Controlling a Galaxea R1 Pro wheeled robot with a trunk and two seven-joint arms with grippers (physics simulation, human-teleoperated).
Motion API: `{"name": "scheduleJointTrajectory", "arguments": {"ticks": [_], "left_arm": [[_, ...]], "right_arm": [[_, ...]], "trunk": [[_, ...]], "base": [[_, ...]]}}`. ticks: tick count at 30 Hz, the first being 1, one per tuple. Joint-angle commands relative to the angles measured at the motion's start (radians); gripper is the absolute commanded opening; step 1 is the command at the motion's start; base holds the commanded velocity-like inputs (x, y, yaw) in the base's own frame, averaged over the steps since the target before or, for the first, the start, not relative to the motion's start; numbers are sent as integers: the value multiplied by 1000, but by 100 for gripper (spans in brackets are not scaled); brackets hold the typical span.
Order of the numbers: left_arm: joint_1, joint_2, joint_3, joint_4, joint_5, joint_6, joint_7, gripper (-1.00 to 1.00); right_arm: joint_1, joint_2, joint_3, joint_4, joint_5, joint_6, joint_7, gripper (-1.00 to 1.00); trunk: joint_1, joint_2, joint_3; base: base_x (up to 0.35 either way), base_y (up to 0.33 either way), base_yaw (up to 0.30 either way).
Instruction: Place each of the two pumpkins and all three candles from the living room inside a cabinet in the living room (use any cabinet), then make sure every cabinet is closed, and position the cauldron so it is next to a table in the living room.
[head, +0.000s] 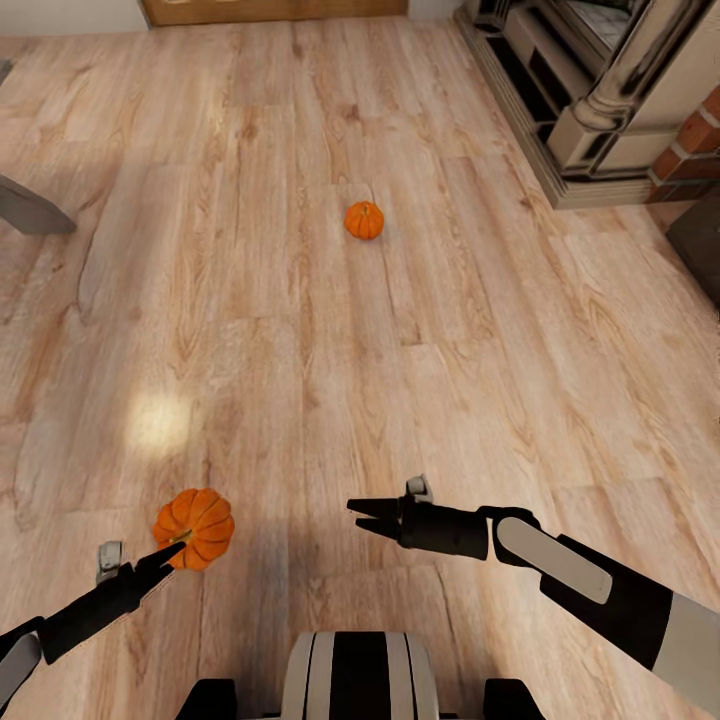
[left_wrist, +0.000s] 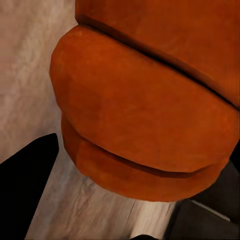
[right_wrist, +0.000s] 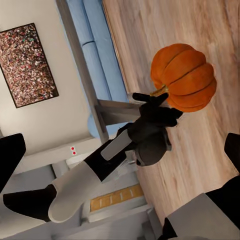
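Note:
A ribbed orange pumpkin hangs over the wood floor at the lower left of the head view, with my left gripper shut on it. Up close in the left wrist view the pumpkin sits between dark fingers. From the right wrist view I see that same pumpkin pinched near its stem by the left gripper. A second pumpkin lies on the floor farther ahead. My right gripper is open and holds nothing, to the right of the held pumpkin. No candles, cabinet or cauldron are in view.
A stone fireplace surround with a brick edge stands at the far right. A grey furniture corner juts in at the left. My base is at the bottom. A blue sofa and a wall picture lie behind the left arm.

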Motion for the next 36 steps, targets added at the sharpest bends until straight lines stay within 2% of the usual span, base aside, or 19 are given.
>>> {"name": "scheduleJointTrajectory", "arguments": {"ticks": [1,2,3,10,15,25,36], "left_arm": [[0,5,-2,0,2,12,-5,-100],[0,9,-1,0,3,21,-10,-100],[0,14,0,-1,4,76,-17,-100],[2,15,0,-11,7,110,-26,-100],[4,15,-1,-68,4,173,-32,-100],[3,15,0,-85,4,186,-32,-100],[3,15,0,-86,5,186,-32,-100]], "right_arm": [[-2,-1,2,1,-7,1,2,100],[-1,-1,2,2,-8,1,2,100],[-1,-1,2,3,-8,1,2,100],[-1,-1,2,9,-7,0,3,100],[-1,0,2,85,-8,1,11,100],[-1,-1,1,120,-7,-1,12,100],[-1,-1,2,119,-6,-54,12,100]], "trunk": [[-1,0,3],[-1,0,7],[-1,1,11],[-5,2,38],[-7,3,58],[-11,6,97],[-16,8,155]], "base": [[0,0,0],[0,0,0],[0,0,0],[0,0,0],[0,0,0],[0,0,0],[0,0,0]]}}
